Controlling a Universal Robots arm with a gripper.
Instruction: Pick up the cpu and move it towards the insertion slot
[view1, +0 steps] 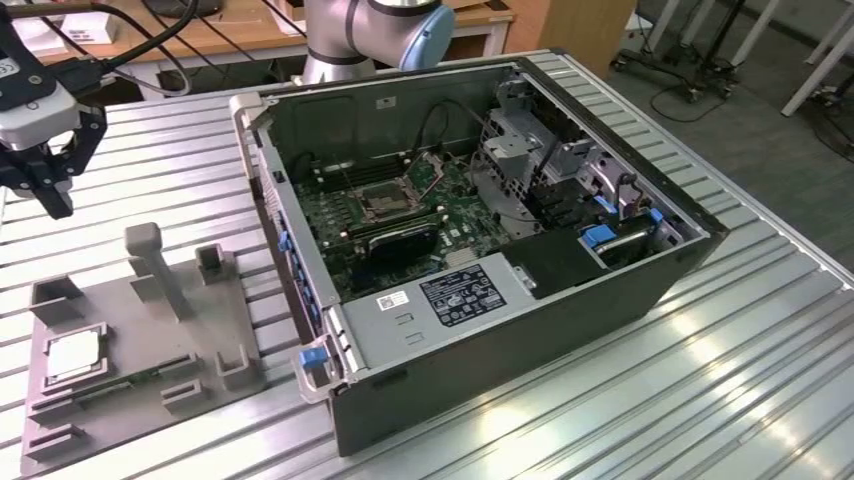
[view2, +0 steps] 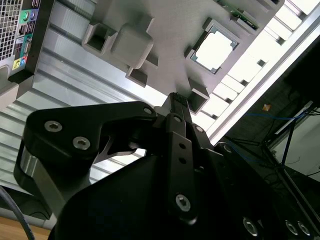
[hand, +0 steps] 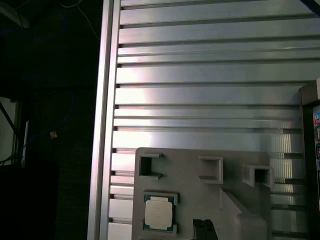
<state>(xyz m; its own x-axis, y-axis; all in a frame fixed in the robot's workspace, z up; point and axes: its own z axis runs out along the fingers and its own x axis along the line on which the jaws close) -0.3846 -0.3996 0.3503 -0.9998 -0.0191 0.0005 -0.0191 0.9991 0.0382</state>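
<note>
Pincer (view1: 59, 208) hangs in the air, empty, its black fingertips (hand: 205, 231) pressed together. The cpu (view1: 74, 355) lies below it and apart from it, flat in a square recess of the grey holder plate (view1: 147, 335), silver top facing up. Both wrist views show the cpu (view2: 215, 50) (hand: 159, 212) seated in the plate, just beyond the fingertips. The plate rests on the ribbed metal bench (view1: 734, 400). The insertion slot (view1: 387, 200) is well apart from the pincer, toward the exterior view's right. It sits on the green board inside the open computer case (view1: 534, 330).
</note>
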